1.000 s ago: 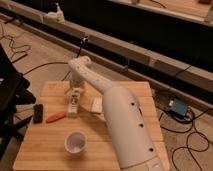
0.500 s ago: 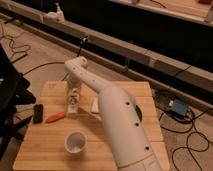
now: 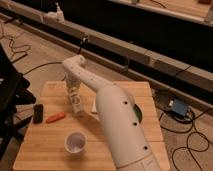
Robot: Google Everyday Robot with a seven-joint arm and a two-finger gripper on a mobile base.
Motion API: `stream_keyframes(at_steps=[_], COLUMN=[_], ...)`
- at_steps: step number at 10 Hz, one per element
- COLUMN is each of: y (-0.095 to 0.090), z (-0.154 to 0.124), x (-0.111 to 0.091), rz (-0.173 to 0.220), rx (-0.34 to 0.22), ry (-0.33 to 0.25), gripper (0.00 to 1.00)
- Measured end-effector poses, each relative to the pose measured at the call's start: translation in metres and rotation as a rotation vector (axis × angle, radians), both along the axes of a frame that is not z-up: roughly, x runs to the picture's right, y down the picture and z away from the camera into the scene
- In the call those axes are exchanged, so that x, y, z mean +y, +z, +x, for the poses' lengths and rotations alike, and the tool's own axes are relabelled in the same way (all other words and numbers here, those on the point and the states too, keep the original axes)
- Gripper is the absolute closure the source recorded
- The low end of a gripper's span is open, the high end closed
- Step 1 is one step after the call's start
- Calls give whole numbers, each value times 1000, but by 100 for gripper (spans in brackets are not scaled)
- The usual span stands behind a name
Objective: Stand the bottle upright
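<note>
The bottle (image 3: 78, 106) is a small whitish bottle on the wooden table (image 3: 45, 152), left of centre. It stands nearly upright, leaning a little. My gripper (image 3: 74, 93) comes straight down from the bent wrist above it and is shut close to the bottle. The bottle's cap is hidden by the fingers. The thick white arm (image 3: 117, 125) stretches from the bottom right across the table to the gripper.
An orange carrot-shaped thing (image 3: 55, 118) and a small black object (image 3: 37, 113) lie left of the bottle. A white cup (image 3: 75, 142) stands near the front. A flat white block (image 3: 96, 107) and a dark round thing (image 3: 137, 113) peek from behind the arm. Cables and a blue box (image 3: 178, 108) lie on the floor.
The gripper's fingers have closed close to the bottle. The bottle and arm have stayed at about the same spot.
</note>
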State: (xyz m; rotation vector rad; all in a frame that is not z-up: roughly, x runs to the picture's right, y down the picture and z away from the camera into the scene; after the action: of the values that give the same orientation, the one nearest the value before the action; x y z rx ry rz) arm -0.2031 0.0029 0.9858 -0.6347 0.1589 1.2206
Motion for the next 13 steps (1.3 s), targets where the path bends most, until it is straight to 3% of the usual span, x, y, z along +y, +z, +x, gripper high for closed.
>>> stream_keyframes(at_steps=[3, 6, 8, 9, 13], y=[-16, -50, -80, -87, -88], z=[11, 34, 44, 48, 45], x=[-38, -104, -146, -155, -155], rz=[75, 204, 286, 305, 306], rx=[5, 10, -23, -31, -36], ry=[17, 77, 151, 169, 168], gripper=[100, 100, 100, 100, 100])
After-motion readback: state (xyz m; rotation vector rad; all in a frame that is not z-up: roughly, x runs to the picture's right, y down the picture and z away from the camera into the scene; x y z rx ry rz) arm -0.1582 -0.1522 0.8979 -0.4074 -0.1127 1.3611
